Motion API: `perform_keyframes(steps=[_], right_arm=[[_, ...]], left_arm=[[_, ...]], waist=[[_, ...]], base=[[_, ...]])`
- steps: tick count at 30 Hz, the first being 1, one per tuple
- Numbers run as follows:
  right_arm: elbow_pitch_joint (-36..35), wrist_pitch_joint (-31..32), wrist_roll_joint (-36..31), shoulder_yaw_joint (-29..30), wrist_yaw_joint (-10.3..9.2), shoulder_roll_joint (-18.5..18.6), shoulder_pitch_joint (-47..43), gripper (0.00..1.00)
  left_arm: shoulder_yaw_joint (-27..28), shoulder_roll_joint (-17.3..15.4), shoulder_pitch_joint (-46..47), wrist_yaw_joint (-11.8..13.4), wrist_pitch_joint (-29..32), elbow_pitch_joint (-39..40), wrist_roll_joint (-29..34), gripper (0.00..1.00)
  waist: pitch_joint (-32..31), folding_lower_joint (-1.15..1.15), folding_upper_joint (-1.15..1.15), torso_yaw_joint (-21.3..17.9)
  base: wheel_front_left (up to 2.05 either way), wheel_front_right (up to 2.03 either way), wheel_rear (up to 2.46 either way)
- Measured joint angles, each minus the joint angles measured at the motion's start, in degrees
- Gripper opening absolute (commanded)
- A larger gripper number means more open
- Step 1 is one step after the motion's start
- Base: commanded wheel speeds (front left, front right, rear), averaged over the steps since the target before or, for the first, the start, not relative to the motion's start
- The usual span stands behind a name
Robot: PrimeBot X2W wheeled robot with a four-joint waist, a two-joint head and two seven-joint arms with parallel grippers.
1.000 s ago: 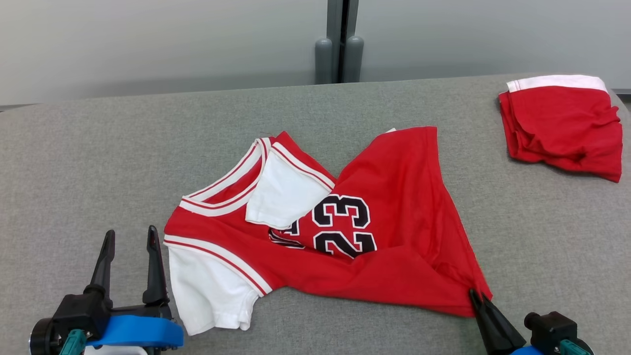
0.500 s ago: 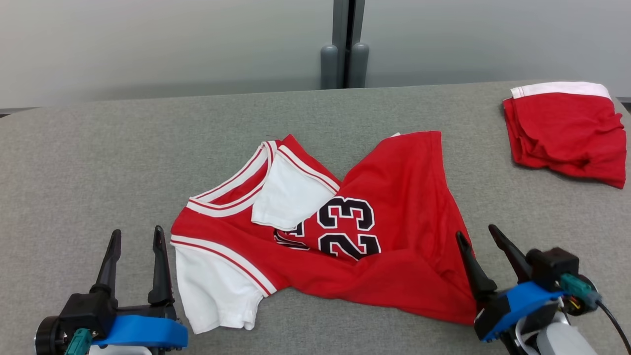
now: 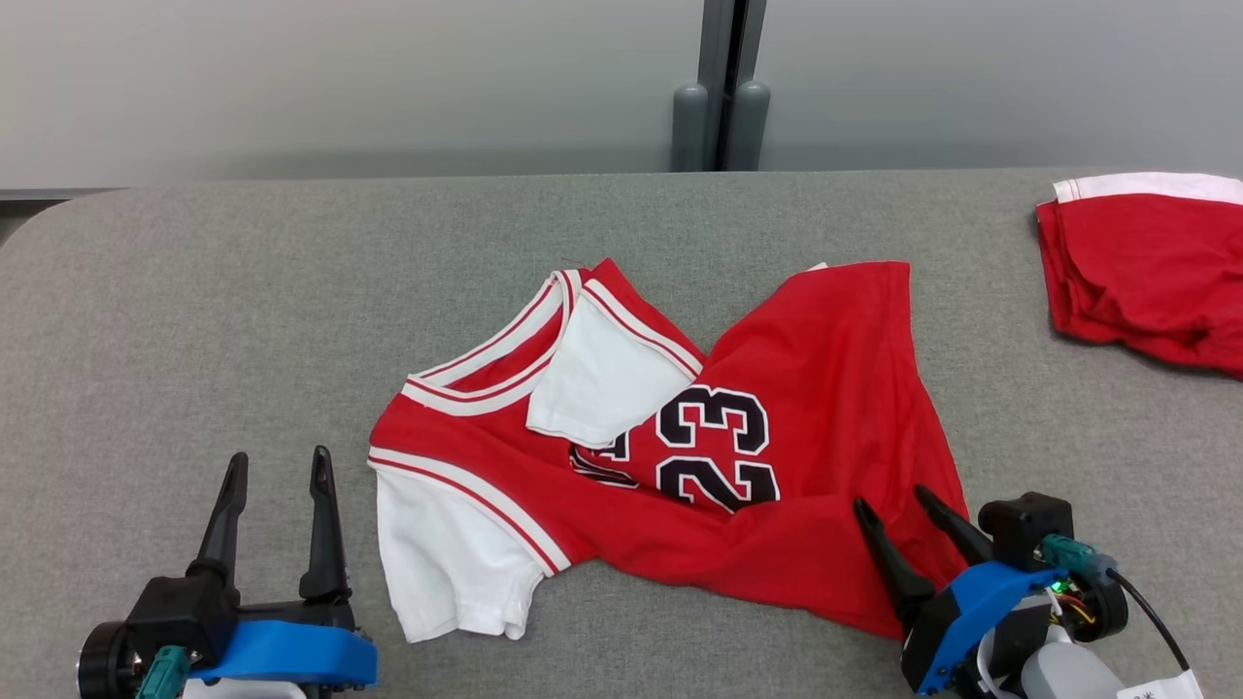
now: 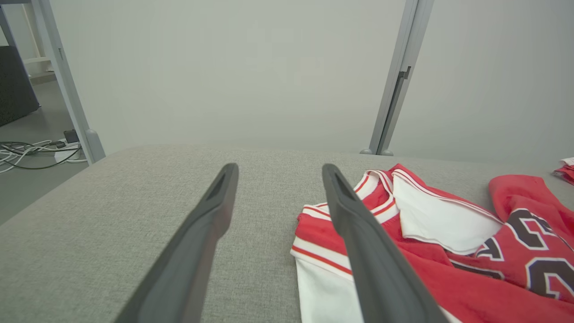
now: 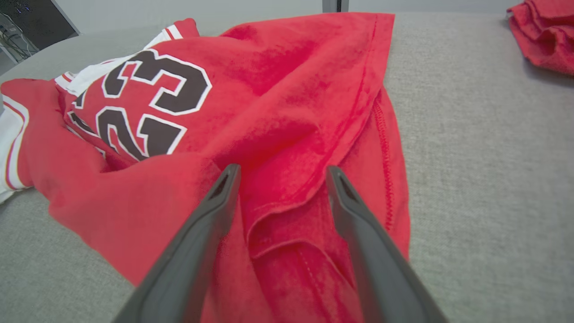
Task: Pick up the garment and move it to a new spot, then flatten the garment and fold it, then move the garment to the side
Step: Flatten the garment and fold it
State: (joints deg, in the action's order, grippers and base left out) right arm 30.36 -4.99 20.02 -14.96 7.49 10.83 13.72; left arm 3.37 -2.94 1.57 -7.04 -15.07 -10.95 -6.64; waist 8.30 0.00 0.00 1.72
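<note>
two wide-open, empty grippers: left gripper [image 3: 280,454], right gripper [image 3: 888,495] newly loose over jersey [image 3: 825,388] hem

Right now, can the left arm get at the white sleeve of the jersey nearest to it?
Probably yes: its open jaws stand just beside the white sleeve, apart from it, with bare table between them and nothing in the way.

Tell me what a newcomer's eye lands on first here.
The red jersey with a black 23 lies on the grey table, one white sleeve folded over its chest. The right gripper hangs open over its near right corner, the left gripper open beside the other sleeve. Another red garment lies far right.
</note>
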Motion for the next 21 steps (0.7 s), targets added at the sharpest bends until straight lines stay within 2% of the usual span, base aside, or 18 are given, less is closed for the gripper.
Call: perform_keyframes(steps=[7,13,18,21], right_arm=[[-1.03,-3.70,0.58,0.54,0.00,0.37,-0.12,1.00],[-4.47,-8.75,-0.53,5.19,0.00,0.09,-0.15,1.00],[-10.02,-9.88,-3.26,10.10,0.00,-2.07,-2.75,1.00],[-15.62,-9.95,-4.65,12.82,-0.01,-3.57,-5.20,1.00]], left_arm=[[0.08,0.00,0.01,0.00,0.00,-0.04,-0.18,1.00],[1.13,0.00,-0.02,0.00,0.00,-0.19,0.62,1.00],[1.76,0.00,-0.25,-0.04,0.01,-0.25,1.09,1.00],[1.69,0.02,-0.49,-0.05,0.00,-0.19,1.27,1.00]], waist=[[0.15,0.01,0.00,-0.57],[-0.71,0.00,0.00,-1.25],[-1.38,0.00,0.00,-2.14],[-1.93,0.00,0.00,-2.67]], base=[[0.00,0.00,0.00],[0.00,0.00,0.00],[0.00,0.00,0.00],[0.00,0.00,0.00]])
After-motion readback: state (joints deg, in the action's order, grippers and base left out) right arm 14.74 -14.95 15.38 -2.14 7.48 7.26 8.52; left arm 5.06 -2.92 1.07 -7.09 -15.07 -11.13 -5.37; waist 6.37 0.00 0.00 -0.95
